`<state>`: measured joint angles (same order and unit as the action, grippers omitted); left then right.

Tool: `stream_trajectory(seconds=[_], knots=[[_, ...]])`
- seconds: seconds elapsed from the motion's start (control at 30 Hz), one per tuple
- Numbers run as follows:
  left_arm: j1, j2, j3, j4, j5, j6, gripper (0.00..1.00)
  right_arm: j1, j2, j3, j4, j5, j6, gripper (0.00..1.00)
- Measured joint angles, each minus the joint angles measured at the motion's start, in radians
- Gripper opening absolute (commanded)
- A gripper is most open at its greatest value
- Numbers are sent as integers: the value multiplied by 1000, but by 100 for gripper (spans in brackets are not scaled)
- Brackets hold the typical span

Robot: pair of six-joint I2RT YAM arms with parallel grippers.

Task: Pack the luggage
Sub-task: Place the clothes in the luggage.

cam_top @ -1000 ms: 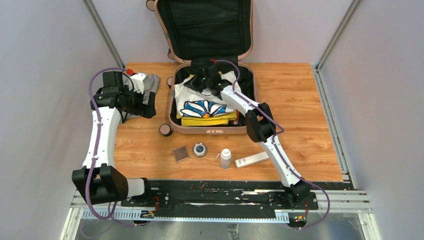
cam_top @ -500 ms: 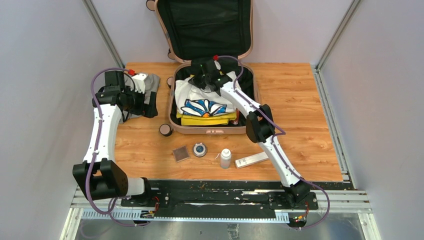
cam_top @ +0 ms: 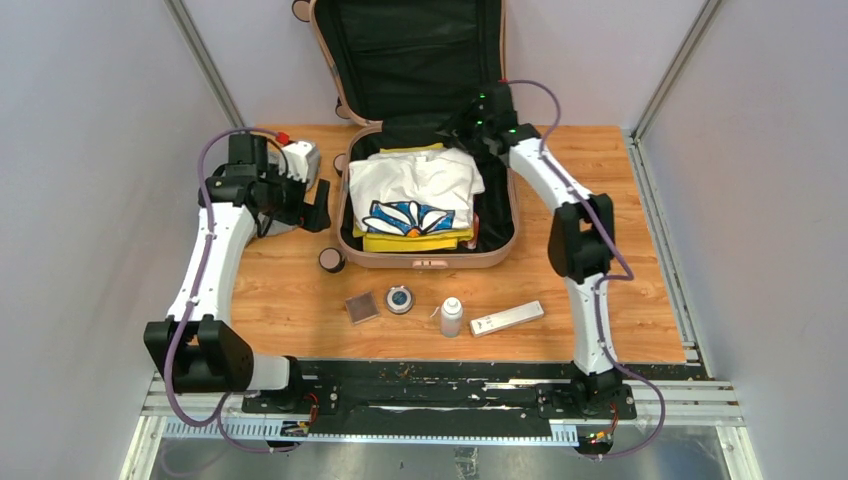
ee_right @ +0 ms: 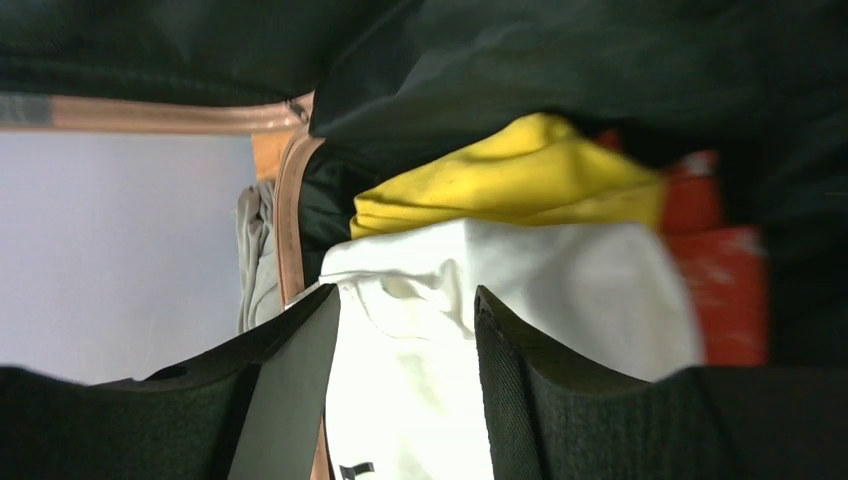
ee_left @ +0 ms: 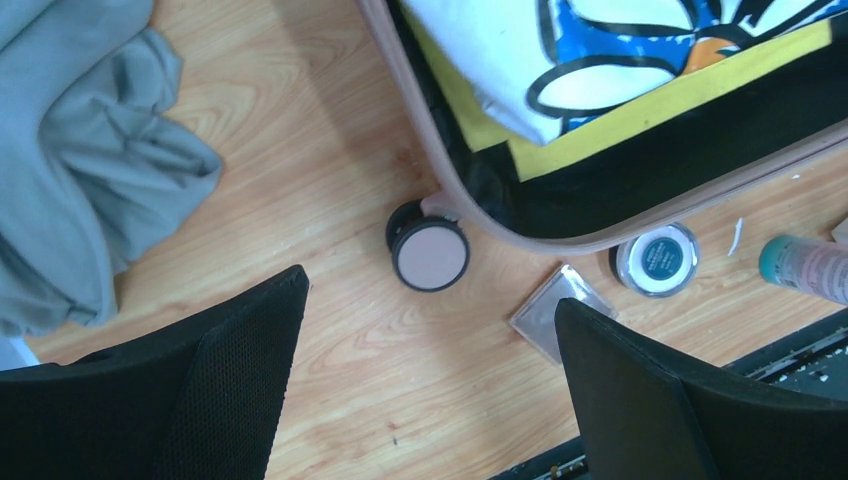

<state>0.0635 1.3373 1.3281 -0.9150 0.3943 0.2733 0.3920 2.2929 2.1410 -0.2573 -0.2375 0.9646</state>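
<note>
Lying open, the luggage (cam_top: 420,262) runs left-to-right, lid (cam_top: 420,50) upright behind; left claw (ee_left: 430,300) and right claw (ee_right: 405,295) gape empty.

Smooth plastic luggage (cam_top: 400,262), matt black cloth lining (cam_top: 420,50), white cloth shirt (cam_top: 415,180), wood-grain table (cam_top: 290,290).

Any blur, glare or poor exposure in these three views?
Top view: sharp and evenly lit, with only soft shadows beside the suitcase. Left wrist view: crisp on the wheel and tabletop, no glare. Right wrist view: soft and smeared, worst on the red patch; the black lining is nearly featureless.
</note>
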Motion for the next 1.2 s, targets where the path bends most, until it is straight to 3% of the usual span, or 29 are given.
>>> stream_trajectory(seconds=[0.2, 0.53, 0.7, 0.83, 1.03, 1.2], knots=[[-150, 95, 101, 0, -51, 0, 100, -105, -125, -192, 61, -34, -14, 48], [-344, 376, 300, 58, -177, 4, 100, -117, 0, -252, 44, -72, -29, 43], [-390, 549, 417, 102, -291, 9, 100, -117, -5, -215, -24, -29, -77, 55], [-411, 607, 402, 145, -378, 31, 100, -122, -34, -159, -129, 38, -153, 59], [-441, 597, 292, 250, -478, 66, 100, -128, -200, -151, -200, 95, -228, 46], [-454, 578, 274, 273, -517, 80, 100, -105, -409, -286, -136, 79, -233, 35]])
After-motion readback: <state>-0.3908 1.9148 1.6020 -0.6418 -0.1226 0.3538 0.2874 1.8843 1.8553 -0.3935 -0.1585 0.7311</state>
